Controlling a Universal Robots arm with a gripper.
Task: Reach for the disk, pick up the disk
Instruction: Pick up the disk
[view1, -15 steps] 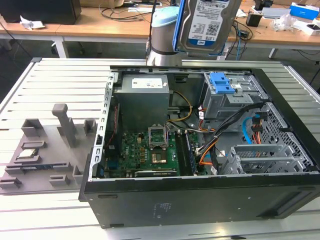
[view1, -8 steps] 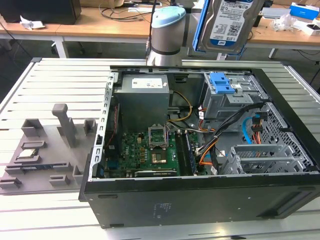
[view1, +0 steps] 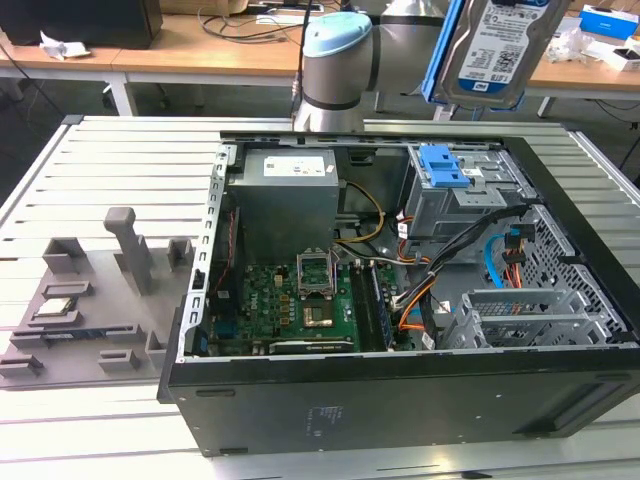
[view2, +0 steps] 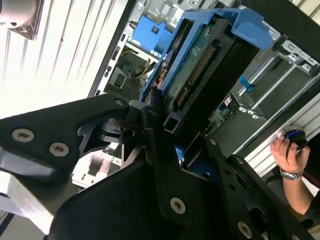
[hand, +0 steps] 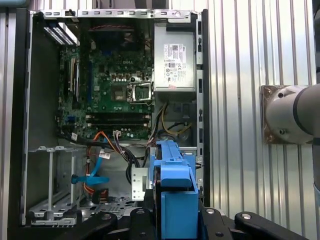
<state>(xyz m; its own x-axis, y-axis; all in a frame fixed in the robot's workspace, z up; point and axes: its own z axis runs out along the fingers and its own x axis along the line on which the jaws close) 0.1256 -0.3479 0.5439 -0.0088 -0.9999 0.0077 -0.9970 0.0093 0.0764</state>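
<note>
1. While hanging high over the open computer case (view1: 400, 400), squeezing the disk (view2: 197, 60) tight in the gripper (view2: 177, 127).
2. Pressing the black fingers (view2: 155, 145) on the disk from both sides, jaws closed on it, and showing its green underside and a row of pins in the second wrist view.
3. Showing the disk (hand: 175, 190) edge-on in the first wrist view, bright blue frame first, between the black parts of the gripper (hand: 175, 222).
4. Holding the disk (view1: 495, 50) up in the air in the exterior view, near the top toward the exterior view's right, well apart from the case, with its white-and-blue label facing the camera and its blue frame on the side toward the exterior view's left.
5. Rising just behind the case from the slatted table (view1: 130, 170) as a grey arm (view1: 335, 60) with a pale blue cap.
6. Lying open below, and holding a grey power box (view1: 290, 195), a green board (view1: 285, 300), orange wires (view1: 420, 300) and a blue latch piece (view1: 445, 165) on a grey metal cage.
7. Sitting on the table beside the case, toward the exterior view's left, as a grey holder (view1: 100, 310) with a small silver chip (view1: 55, 305) lying on it.
8. Touching a round blue-and-black knob (view2: 295, 136) with a person's hand (view2: 286, 150), a watch on the wrist, in the second wrist view.
</note>
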